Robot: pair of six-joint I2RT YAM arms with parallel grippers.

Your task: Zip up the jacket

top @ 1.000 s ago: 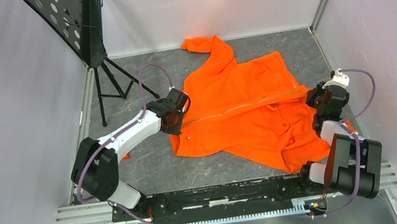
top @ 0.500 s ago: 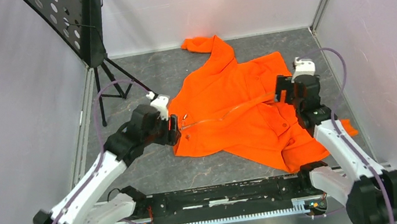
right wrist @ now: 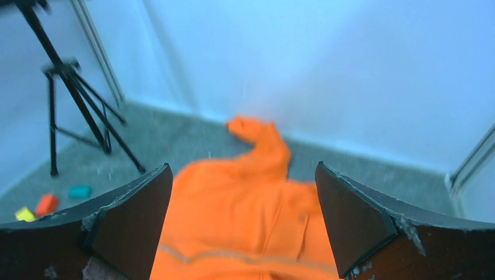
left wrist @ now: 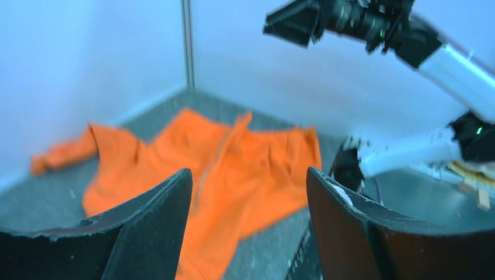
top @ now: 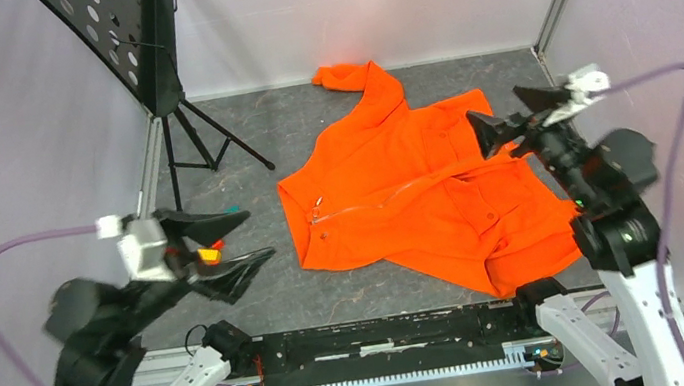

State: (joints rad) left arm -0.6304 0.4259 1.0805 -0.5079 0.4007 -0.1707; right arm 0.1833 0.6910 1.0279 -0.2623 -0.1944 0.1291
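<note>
From above, my left tool (top: pixel 258 235) hangs spread and empty over the grey surface (top: pixel 262 300), well apart from the orange jacket (top: pixel 421 207). The jacket lies flat at mid-surface, one sleeve (top: pixel 358 85) reaching toward the back wall (top: pixel 343 11). My right tool (top: pixel 493 103) gapes empty above the jacket's right part.

Left wrist: my left tool (left wrist: pixel 248 175) is released, with the jacket (left wrist: pixel 233 157) below and ahead.

Right wrist: my right tool (right wrist: pixel 243 169) is released too. The jacket (right wrist: pixel 245 221) lies beneath it and a tripod (right wrist: pixel 76 99) stands off left.
</note>
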